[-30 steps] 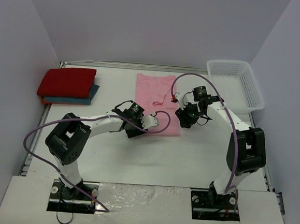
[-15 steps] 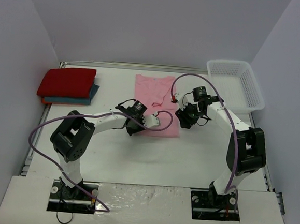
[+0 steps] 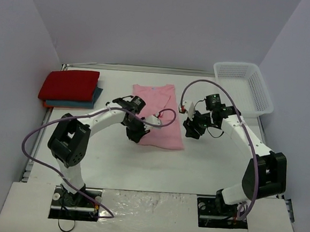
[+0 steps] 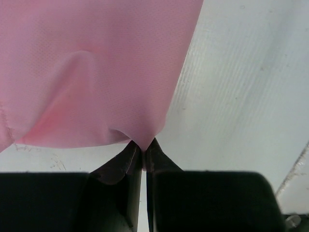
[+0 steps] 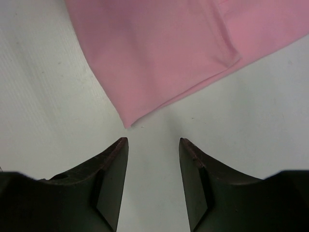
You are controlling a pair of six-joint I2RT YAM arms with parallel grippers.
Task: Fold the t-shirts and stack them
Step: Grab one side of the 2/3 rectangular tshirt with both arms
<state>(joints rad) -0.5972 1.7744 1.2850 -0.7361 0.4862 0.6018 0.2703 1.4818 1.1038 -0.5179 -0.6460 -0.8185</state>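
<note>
A light pink t-shirt (image 3: 157, 116) lies folded in the middle of the table, slightly skewed. My left gripper (image 3: 138, 135) is at its near left corner, shut on a pinch of the pink cloth (image 4: 96, 63), which rises into a small ridge at the fingertips (image 4: 143, 144). My right gripper (image 3: 189, 133) hovers open just off the shirt's near right corner (image 5: 127, 123), nothing between its fingers (image 5: 153, 141). A folded red t-shirt (image 3: 69, 84) rests on a teal-blue one (image 3: 95, 97) at the back left.
A white mesh basket (image 3: 244, 86) stands at the back right. Purple cables loop from both arms over the table's middle. Walls close in the left, right and back sides.
My left gripper shut on the pink shirt's near left corner and dragged it toward the near side; the shirt now sits skewed. My right gripper drew back toward the near right corner.
</note>
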